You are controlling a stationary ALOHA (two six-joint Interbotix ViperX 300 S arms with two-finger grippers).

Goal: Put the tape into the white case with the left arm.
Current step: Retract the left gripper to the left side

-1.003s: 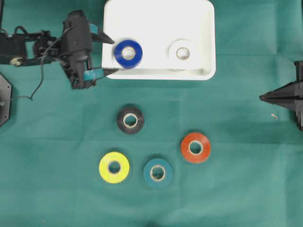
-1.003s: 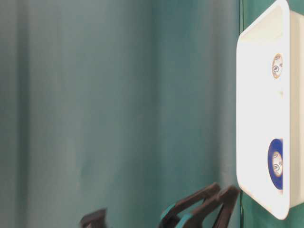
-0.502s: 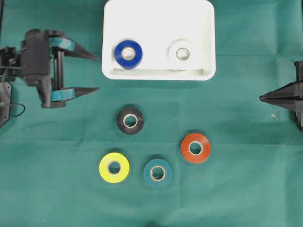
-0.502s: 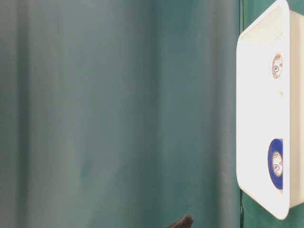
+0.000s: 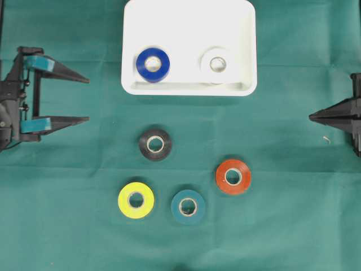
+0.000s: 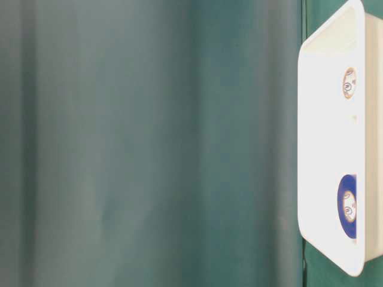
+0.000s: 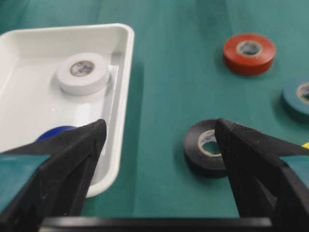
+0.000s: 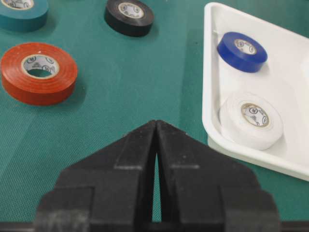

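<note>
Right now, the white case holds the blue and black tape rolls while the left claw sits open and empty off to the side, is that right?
Not quite: beside the blue roll in the white case lies a white roll, as the overhead view shows. The black roll lies on the cloth. The left claw is indeed open and empty.

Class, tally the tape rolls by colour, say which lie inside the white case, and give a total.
Blue roll, in the white case: 1
White roll, in the case: 1
Black roll, on the cloth: 1
Red roll, on the cloth: 1
Yellow roll, on the cloth: 1
Teal roll, on the cloth: 1
Total: 6
</note>
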